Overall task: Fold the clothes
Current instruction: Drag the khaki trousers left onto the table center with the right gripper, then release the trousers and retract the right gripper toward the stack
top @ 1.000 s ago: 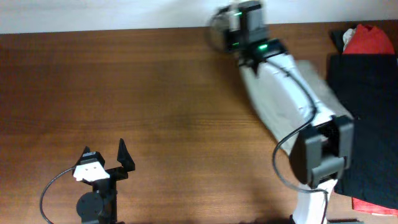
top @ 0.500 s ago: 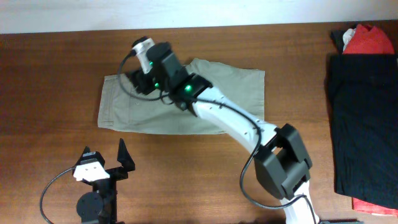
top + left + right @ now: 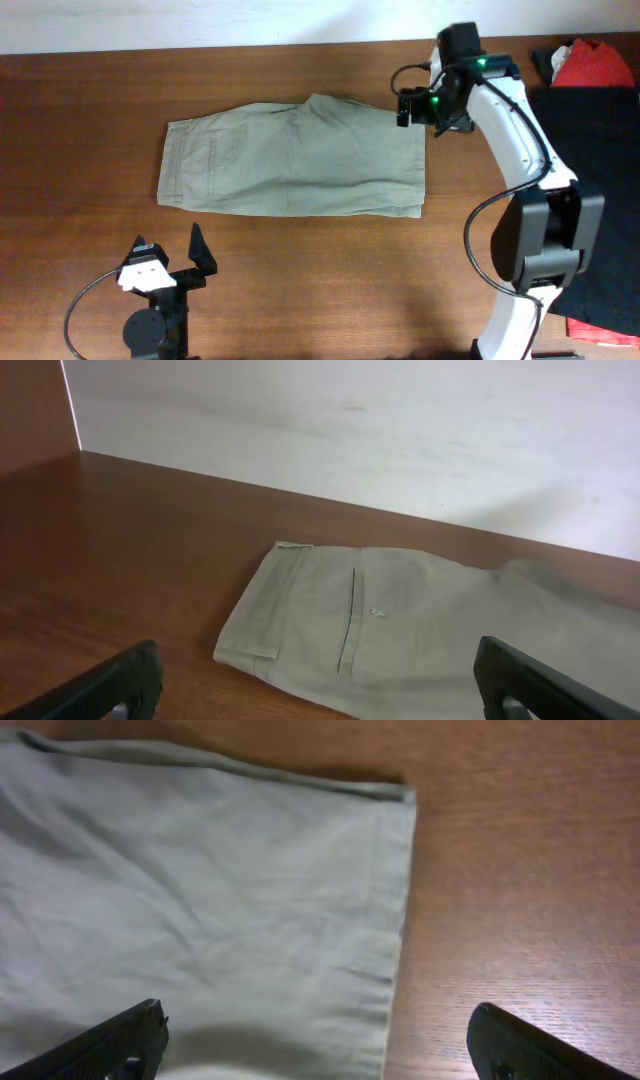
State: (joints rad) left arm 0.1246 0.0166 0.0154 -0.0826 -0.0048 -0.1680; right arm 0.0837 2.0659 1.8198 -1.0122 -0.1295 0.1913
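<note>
The clothes (image 3: 290, 160), khaki-beige shorts, lie spread flat across the middle of the brown table, with the waistband and a pocket seam at the left end. My right gripper (image 3: 412, 106) hovers open over their far right corner and holds nothing. In the right wrist view the clothes (image 3: 200, 890) fill the left side. Their hem edge runs down between the open right gripper (image 3: 315, 1020) fingers. My left gripper (image 3: 170, 246) stands open near the front left, apart from the cloth. In the left wrist view, the clothes (image 3: 420, 625) lie beyond the open left gripper (image 3: 318, 670).
A black garment (image 3: 585, 180) covers the table's right side, with a red cloth (image 3: 595, 62) at its far corner. A white wall (image 3: 350, 430) runs behind the table. Bare wood lies left of and in front of the shorts.
My right arm swung from the shorts' left part back to their far right corner, and its jaws went from shut to open. A ridge now shows along the shorts' far edge. The left arm stayed still.
</note>
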